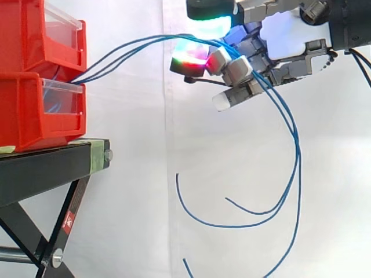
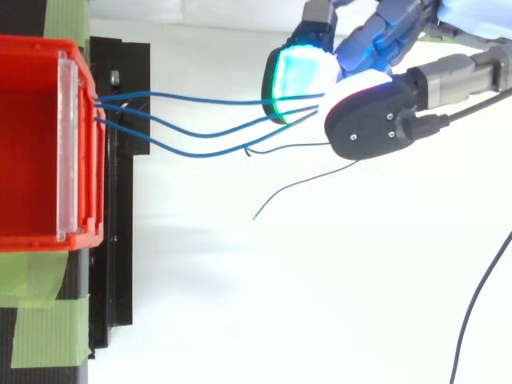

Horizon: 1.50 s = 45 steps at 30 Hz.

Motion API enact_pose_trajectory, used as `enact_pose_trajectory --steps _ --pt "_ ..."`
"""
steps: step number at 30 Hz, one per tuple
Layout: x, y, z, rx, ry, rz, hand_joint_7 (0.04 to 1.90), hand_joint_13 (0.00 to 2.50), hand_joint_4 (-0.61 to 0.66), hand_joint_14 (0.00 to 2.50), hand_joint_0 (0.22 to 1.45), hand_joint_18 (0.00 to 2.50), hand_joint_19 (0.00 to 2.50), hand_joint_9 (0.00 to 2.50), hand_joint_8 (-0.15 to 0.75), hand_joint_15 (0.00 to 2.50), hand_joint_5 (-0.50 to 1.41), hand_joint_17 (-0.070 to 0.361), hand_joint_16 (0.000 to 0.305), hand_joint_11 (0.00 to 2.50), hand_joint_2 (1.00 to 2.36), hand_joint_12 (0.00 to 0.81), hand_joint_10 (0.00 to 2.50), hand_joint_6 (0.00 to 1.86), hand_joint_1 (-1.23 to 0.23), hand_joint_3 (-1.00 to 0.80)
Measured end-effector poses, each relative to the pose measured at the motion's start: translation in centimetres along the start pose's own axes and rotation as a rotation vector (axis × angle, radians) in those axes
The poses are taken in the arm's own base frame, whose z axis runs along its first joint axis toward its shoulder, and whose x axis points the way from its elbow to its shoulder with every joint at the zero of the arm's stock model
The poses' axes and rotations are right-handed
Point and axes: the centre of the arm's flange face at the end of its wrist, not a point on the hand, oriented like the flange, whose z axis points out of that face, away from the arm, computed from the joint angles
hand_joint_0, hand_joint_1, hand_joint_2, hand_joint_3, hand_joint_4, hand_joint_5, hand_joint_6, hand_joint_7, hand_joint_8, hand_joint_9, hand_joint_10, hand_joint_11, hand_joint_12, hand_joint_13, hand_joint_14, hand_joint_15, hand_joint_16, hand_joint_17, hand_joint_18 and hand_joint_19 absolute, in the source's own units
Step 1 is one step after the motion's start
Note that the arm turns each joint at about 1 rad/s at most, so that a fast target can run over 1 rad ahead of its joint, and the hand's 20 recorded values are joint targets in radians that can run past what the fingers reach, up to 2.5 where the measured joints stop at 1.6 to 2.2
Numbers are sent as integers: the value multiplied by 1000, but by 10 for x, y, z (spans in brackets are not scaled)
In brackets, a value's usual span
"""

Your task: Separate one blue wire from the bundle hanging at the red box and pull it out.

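White curtain (image 1: 145,174) behind, the hand (image 1: 237,69) at upper right curls its fingers round the blue wires (image 2: 200,101), all three apparently unseparated and rooted in the red bin (image 2: 80,232) at left, so separating and pulling remain.

We see the hand (image 1: 272,55) reaching in from the right, held high. Its fingers curl toward the thumb, pads glowing, closed around the blue wires (image 1: 297,153).

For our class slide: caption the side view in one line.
Robot hand curled round blue wires stretched from stacked red bins, ends dangling below.
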Motion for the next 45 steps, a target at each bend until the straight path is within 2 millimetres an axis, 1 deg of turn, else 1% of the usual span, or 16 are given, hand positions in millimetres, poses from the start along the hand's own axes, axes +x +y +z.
enact_pose_trajectory --steps 9,11,13,17,23,25,27,28,33,38,42,45 --pt "0 0 0 0 1 0 907 1153 275 24 617 692 376 820 359 1093 -257 141 63 1223 1018 465 16 917 -953 -116" --pt "0 0 0 0 1 0 917 1145 276 24 617 684 368 806 356 1100 -259 141 62 1227 1019 457 18 915 -963 -111" --pt "0 0 0 0 1 0 891 1156 297 23 626 715 346 808 375 1083 -259 149 66 1210 1017 480 15 920 -970 9" --pt "0 0 0 0 1 5 879 1157 313 22 644 737 323 788 385 1078 -260 156 69 1199 1010 499 15 922 -964 61" --pt "0 0 0 0 1 15 913 1085 317 22 611 685 299 725 380 1052 -268 158 70 1169 1013 494 19 906 -975 -11" --pt "0 0 0 0 1 17 928 1052 307 24 603 641 287 686 365 1050 -272 155 69 1161 1016 485 18 898 -983 -49" --pt "0 0 0 -1 1 18 961 981 285 26 595 526 214 633 346 1022 -275 153 68 1116 1019 467 21 881 -991 -112" --pt "0 0 0 0 1 18 969 969 280 26 588 512 204 621 338 1010 -276 151 67 1113 1020 462 21 877 -993 -126" --pt "0 0 0 0 1 19 961 941 281 26 587 521 189 600 337 993 -276 151 67 1081 1022 465 23 870 -1011 -169" --pt "0 0 0 0 1 18 949 979 277 27 571 558 251 666 349 995 -261 148 66 1079 1021 473 23 869 -979 -186" --pt "0 0 0 -1 2 19 931 1031 277 25 520 580 319 771 375 1001 -246 150 67 1063 1013 490 22 866 -885 -310" --pt "0 0 0 -1 2 19 911 1058 274 24 515 594 342 810 379 1009 -239 150 66 1061 1010 490 21 867 -861 -368"
